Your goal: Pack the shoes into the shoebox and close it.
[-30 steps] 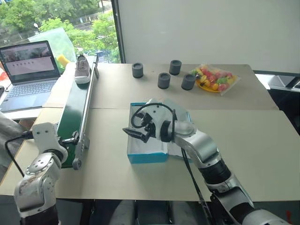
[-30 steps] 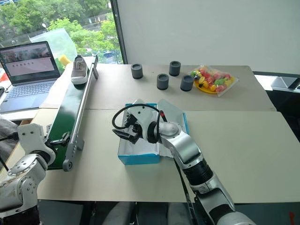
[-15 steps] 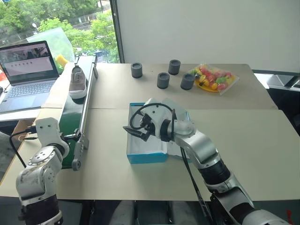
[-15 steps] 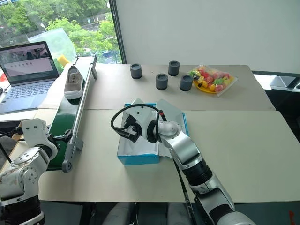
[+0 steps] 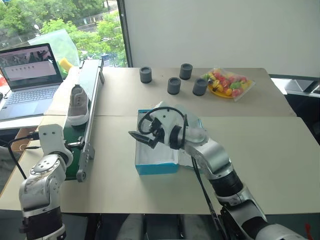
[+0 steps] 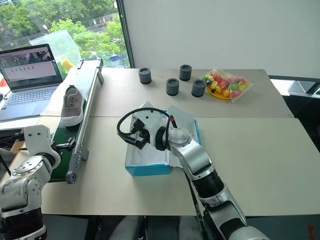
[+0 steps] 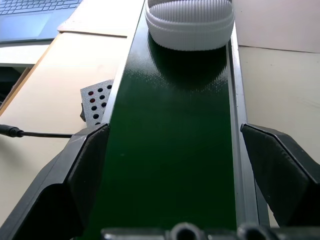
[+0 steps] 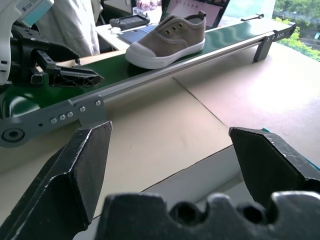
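Grey sneaker [image 5: 78,105] sitting sole-down on green conveyor belt [image 5: 85,102], roughly mid-length, toe cap twd near end. White ribbed toe [image 7: 190,22] seen close in left wrist view, belt surface bare between it and the pincer.

Left gripper [image 7: 190,165] at near end of belt, fingers spread wide to either side of the belt, released, grasping nothing. Black cable [image 7: 30,133] running along tabletop just left of belt frame.

Blue shoebox [image 5: 157,155] centre of table, near-left of middle, open; white interior visible, lid [image 5: 192,122] folded back to the right. Can't tell box contents, right forearm partly in front.

Right gripper [image 5: 141,138] hovering over left part of box, pointing left twd conveyor, fingers apart, released, empty. Right wrist view: sneaker side-on on belt beyond box's white wall [image 8: 200,172], left gripper's black fingers at belt's near end.

Other items: laptop [image 5: 29,80] open, far left on side desk. Four dark grey cylinders [image 5: 174,85] far centre of table. Clear bag of coloured toy fruit [image 5: 227,83] far right. Sneaker and box well apart; table seam between the two halves runs just far of the box
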Motion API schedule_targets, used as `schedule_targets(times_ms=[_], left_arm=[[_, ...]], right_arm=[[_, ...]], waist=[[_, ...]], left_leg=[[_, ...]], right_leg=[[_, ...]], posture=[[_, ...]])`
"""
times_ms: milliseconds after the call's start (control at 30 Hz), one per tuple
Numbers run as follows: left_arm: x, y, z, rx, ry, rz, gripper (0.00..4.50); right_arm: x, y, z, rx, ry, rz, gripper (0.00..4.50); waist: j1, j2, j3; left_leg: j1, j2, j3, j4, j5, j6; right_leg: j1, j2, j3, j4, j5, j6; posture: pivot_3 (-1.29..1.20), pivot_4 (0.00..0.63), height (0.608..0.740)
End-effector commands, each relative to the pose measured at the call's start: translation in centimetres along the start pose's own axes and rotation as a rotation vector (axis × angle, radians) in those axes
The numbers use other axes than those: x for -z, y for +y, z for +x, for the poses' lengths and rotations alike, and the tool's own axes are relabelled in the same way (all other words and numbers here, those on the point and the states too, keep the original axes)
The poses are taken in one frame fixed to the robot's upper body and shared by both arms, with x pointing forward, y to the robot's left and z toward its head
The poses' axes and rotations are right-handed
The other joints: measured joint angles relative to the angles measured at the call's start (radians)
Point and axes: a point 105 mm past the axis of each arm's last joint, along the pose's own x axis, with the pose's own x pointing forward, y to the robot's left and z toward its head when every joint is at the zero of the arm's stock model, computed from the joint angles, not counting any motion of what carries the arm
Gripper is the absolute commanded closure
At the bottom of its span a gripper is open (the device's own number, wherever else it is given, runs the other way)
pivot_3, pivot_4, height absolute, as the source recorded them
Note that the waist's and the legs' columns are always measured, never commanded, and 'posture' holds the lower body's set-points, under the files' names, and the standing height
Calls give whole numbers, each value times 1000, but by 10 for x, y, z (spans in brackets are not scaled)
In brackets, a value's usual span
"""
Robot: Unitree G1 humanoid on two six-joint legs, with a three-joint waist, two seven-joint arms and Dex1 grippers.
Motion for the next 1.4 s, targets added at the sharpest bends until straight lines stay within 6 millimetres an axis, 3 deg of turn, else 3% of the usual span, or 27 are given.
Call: schedule_targets(times_ms=[33,267,433,533,633,800,967,1167,1300,1400], left_arm=[[-9,3,2,-15,-39,27,0],[-3,-4,9,-20,-28,-15,0],[13,-40,10,56,9,-33,0],[14,-58,7,89,-2,-44,743],[13,-63,6,95,-5,-48,1422],[4,-64,7,80,-48,-24,1469],[-20,-72,3,43,-186,26,1469],[-44,-108,-10,121,-387,114,1469],[-54,-158,-40,404,-516,36,1469],[-53,-173,-59,545,-515,-93,1469]], right_arm=[[-19,1,-3,-4,-77,-18,71],[-21,-1,-4,6,-94,-5,71],[-20,0,-3,11,-90,-5,71],[-20,-1,-4,17,-90,-4,0],[-19,-1,-4,20,-87,-3,0],[-18,-2,-4,24,-82,-1,0],[-16,-6,-3,37,-83,32,0],[-16,-33,-1,134,-167,441,0],[-9,-51,-1,126,-208,816,0],[-17,-61,-6,71,-283,1022,0]], waist=[[0,0,0],[1,0,0],[5,0,0],[12,0,0],[12,0,0],[11,0,0],[8,-1,0],[5,-1,0],[11,-1,-1],[7,-1,0]], left_leg=[[0,0,0,0,0,0],[0,0,0,0,0,0],[0,0,0,0,0,0],[0,0,0,0,0,0],[1,-1,0,0,0,0],[1,-1,0,0,0,0],[0,-1,0,0,0,0],[-4,0,1,0,0,0],[-7,0,2,0,0,0],[-12,0,3,0,0,0]], right_leg=[[0,0,0,0,0,0],[0,0,0,0,0,0],[0,-1,0,0,0,0],[0,-1,0,0,0,0],[2,-1,0,0,0,0],[2,0,0,0,0,0],[1,0,0,-1,0,0],[-4,0,2,1,0,0],[-8,-1,3,1,1,-1],[-12,-2,4,1,1,-1]], posture=[[0,150,740],[0,150,740],[0,150,740],[0,150,740],[0,150,740],[0,150,740],[0,150,740],[0,150,740],[0,150,740],[0,150,740]])
